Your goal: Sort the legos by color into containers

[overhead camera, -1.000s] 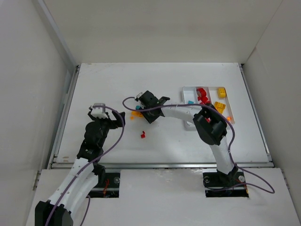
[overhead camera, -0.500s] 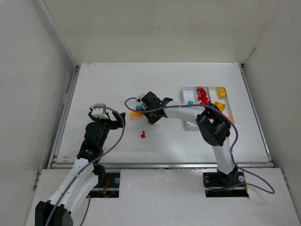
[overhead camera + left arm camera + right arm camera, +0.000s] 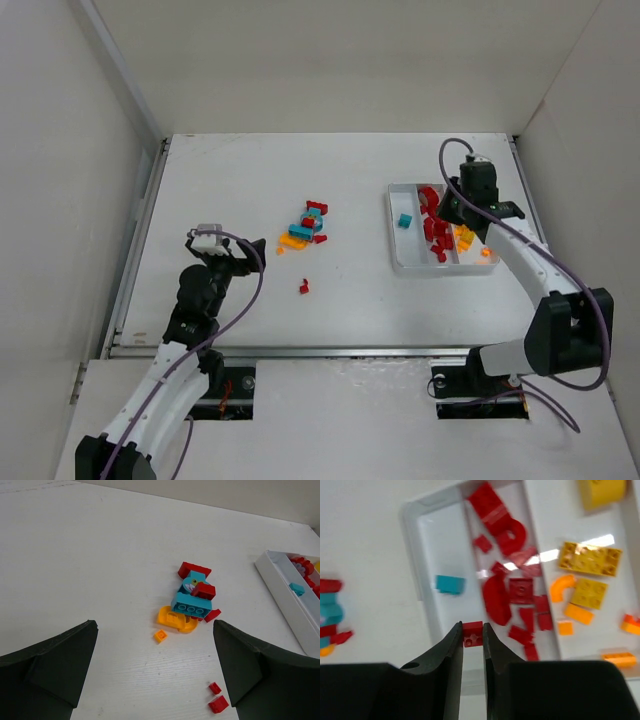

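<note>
Above white tray (image 3: 391, 230), right claw (image 3: 472, 630), arrived from loose pile (image 3: 307, 225) left of tray, pinches small red brick (image 3: 473, 635); release next. Left claw (image 3: 225, 244) spread.

Robot lab: white-walled enclosure (image 3: 320, 60)

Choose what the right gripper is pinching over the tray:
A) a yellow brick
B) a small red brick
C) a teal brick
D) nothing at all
B: the right wrist view shows the right gripper shut on a small red brick, just above the white tray.
</note>
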Motion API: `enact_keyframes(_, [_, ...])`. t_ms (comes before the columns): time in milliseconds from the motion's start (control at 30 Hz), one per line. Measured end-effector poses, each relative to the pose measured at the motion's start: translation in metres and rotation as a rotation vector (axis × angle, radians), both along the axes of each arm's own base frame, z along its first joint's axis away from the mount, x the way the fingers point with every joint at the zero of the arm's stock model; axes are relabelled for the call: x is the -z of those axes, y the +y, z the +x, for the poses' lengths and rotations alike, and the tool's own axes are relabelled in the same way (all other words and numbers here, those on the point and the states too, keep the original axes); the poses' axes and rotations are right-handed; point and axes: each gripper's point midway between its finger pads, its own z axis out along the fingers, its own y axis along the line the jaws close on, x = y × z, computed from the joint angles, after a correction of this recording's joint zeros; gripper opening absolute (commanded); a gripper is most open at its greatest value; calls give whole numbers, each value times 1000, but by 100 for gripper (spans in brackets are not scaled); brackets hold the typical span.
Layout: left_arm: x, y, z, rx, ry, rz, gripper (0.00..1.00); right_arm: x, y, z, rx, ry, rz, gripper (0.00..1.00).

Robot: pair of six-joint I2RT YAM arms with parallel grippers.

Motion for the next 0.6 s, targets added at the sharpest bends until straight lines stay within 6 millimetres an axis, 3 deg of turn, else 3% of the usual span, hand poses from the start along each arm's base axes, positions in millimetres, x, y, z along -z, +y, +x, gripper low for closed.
enact_keyframes(100, [-1,0,0,-1,-11,-2,100,36,-35,-13,91,114,-45,0])
enact_keyframes(233, [0,1,-1,-3,-12,0,100,79,-45,-33,102,268,-81,0])
enact_keyframes(300, [0,1,-1,-3,-13,-1,100,87,-45,-37,98,295,-88,6])
enact_keyframes(333, [-1,1,0,-3,-15,-1,100,89,-46,-38,98,301,-89,15])
enact_keyframes(367, [-1,1,0,-4,-17,-2,100,90,-46,-39,98,304,-90,33])
enact_keyframes(400, [-2,1,0,-4,-18,-2,100,91,-47,-40,97,306,-92,37])
enact_keyframes(600, [-7,2,-2,-5,-45,-8,100,91,-48,-40,80,306,-108,48])
